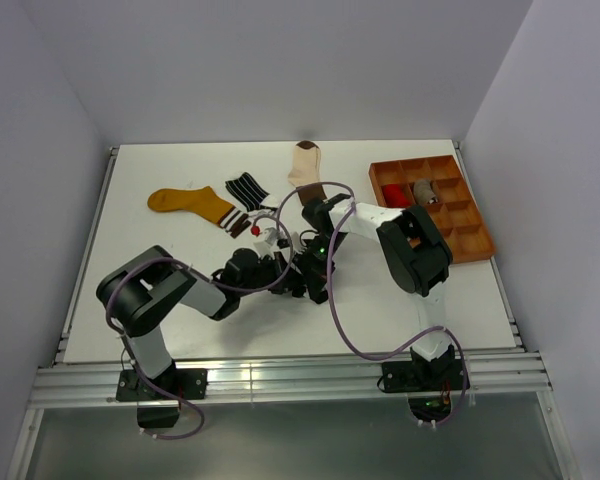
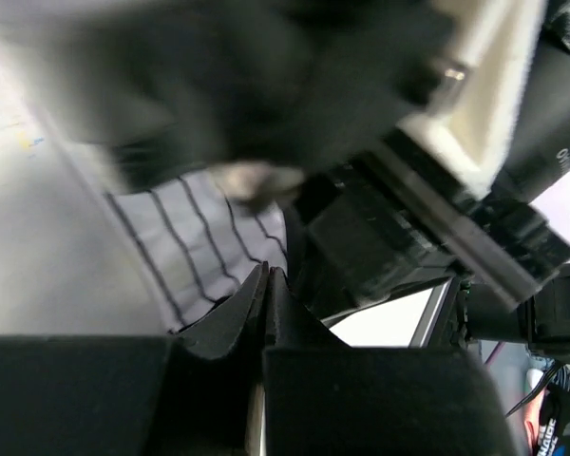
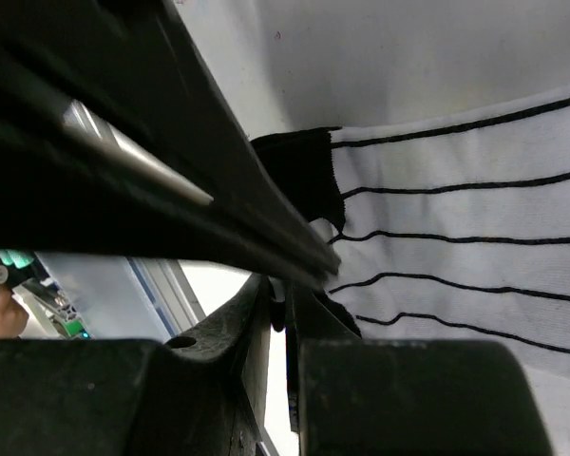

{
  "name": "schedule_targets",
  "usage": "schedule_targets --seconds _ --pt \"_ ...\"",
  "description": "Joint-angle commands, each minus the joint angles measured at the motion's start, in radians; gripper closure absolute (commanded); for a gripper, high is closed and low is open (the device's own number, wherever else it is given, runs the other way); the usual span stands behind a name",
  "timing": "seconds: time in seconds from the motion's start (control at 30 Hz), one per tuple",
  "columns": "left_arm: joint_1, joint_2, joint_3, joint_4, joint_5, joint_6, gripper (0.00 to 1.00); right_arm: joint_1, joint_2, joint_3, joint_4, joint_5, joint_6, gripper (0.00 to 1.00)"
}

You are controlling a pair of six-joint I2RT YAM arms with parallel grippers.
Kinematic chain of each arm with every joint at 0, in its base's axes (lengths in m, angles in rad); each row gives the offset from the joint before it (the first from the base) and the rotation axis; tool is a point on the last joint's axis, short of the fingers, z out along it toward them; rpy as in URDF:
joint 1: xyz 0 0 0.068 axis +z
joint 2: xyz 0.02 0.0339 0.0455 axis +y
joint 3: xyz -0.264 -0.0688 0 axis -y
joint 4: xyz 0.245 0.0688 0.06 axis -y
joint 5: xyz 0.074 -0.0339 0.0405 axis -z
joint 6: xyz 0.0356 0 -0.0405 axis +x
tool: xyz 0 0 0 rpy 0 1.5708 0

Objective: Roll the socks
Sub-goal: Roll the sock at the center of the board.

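Observation:
A white sock with thin black stripes (image 3: 456, 218) lies flat on the table under both grippers, showing also in the left wrist view (image 2: 185, 237); the arms hide it from above. My right gripper (image 3: 283, 302) is shut on a bit of dark fabric at the sock's black edge (image 3: 299, 176). My left gripper (image 2: 266, 273) is shut, tips at the sock's edge, no fabric showing between them. The two grippers meet mid-table, left (image 1: 298, 270) against right (image 1: 317, 282). A mustard sock (image 1: 190, 203), a black striped sock (image 1: 245, 188) and a cream sock (image 1: 306, 165) lie behind them.
An orange-brown compartment tray (image 1: 420, 163) stands at the back right, holding a red item (image 1: 395, 195) and a grey-brown bundle (image 1: 423, 192). The right arm's body (image 2: 427, 218) crowds close over my left gripper. Walls enclose the table on three sides.

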Motion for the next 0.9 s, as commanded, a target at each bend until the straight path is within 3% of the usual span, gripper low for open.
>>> schedule_targets --seconds 0.0,0.27,0.87 --pt "-0.023 0.010 0.058 0.020 0.005 0.012 0.94 -0.009 -0.011 0.016 -0.008 -0.004 0.008 0.89" --pt "-0.036 0.030 0.143 -0.227 0.028 0.091 1.00 -0.009 -0.040 0.033 -0.008 0.020 0.015 0.89" --pt "-0.049 0.159 0.232 -0.382 0.181 0.170 1.00 -0.029 -0.054 0.102 -0.016 -0.006 0.049 0.89"
